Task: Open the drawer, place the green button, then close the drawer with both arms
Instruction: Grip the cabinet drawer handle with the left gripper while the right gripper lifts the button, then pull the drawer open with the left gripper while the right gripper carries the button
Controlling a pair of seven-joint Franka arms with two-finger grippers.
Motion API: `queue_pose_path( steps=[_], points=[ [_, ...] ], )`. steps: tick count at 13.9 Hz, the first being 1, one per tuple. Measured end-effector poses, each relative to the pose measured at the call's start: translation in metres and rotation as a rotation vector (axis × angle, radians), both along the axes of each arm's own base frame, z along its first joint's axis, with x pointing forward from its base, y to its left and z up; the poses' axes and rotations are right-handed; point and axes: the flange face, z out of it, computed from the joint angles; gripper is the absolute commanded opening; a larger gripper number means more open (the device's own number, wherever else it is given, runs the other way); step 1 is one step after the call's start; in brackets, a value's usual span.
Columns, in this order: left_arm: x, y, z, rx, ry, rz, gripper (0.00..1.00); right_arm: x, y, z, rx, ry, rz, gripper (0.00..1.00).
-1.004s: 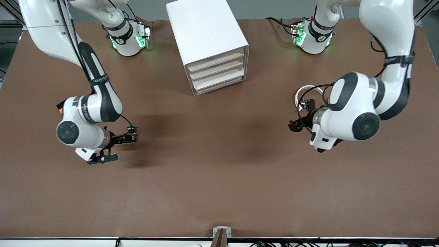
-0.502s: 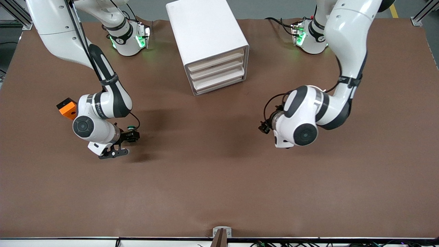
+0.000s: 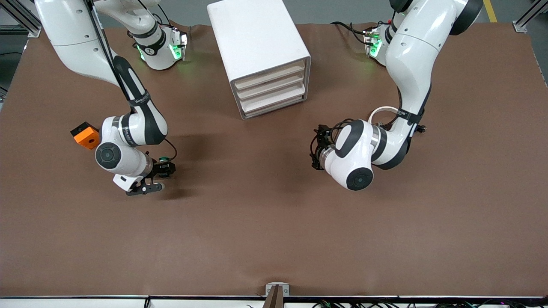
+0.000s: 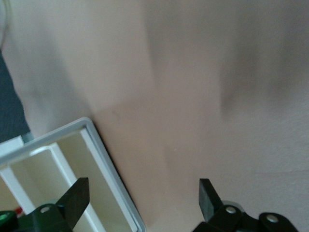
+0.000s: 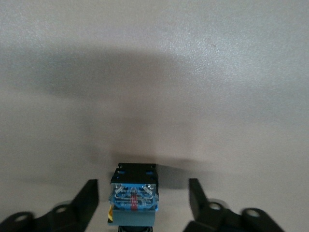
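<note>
The white cabinet (image 3: 257, 38) stands at the robots' edge of the table, mid-table. All its cream-fronted drawers are shut, the lowest drawer (image 3: 274, 107) too. The green-capped button (image 3: 163, 160) is on the table toward the right arm's end. My right gripper (image 3: 166, 168) is open with the button's dark blue body (image 5: 133, 195) between its fingers (image 5: 87, 198), not touching them. My left gripper (image 3: 317, 149) is open and empty above the table, nearer the front camera than the cabinet. The cabinet's corner (image 4: 108, 174) shows in the left wrist view past my left gripper (image 4: 142, 198).
An orange block with a hole (image 3: 85, 134) lies beside the right arm's wrist, toward the table's end. A white arc (image 3: 379, 112) with a small black clip (image 3: 421, 127) lies partly hidden by the left arm. Brown mat (image 3: 257, 222) covers the table.
The left arm has swung from the white arc toward the middle of the table, its gripper now closer to the cabinet. The right arm shifted slightly; its gripper stays at the button.
</note>
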Motion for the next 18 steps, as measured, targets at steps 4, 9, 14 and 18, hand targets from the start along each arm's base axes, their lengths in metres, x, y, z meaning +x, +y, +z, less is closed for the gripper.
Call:
queue_pose_path(
  steps=[4, 9, 14, 18],
  points=[
    [-0.017, -0.014, -0.018, -0.065, 0.177, 0.096, 1.00, -0.002, 0.002, -0.003, -0.001, 0.005, 0.000, 0.24],
    [-0.057, -0.056, -0.048, 0.051, 0.344, 0.174, 1.00, 0.005, 0.003, 0.007, -0.001, 0.016, 0.000, 0.24],
    [-0.089, -0.081, -0.052, 0.165, 0.439, 0.166, 1.00, 0.029, 0.009, 0.059, -0.012, 0.087, -0.025, 0.26],
    [-0.118, -0.105, -0.068, 0.195, 0.455, 0.122, 0.95, 0.030, 0.027, 0.082, -0.042, 0.136, -0.102, 0.25]
  ],
)
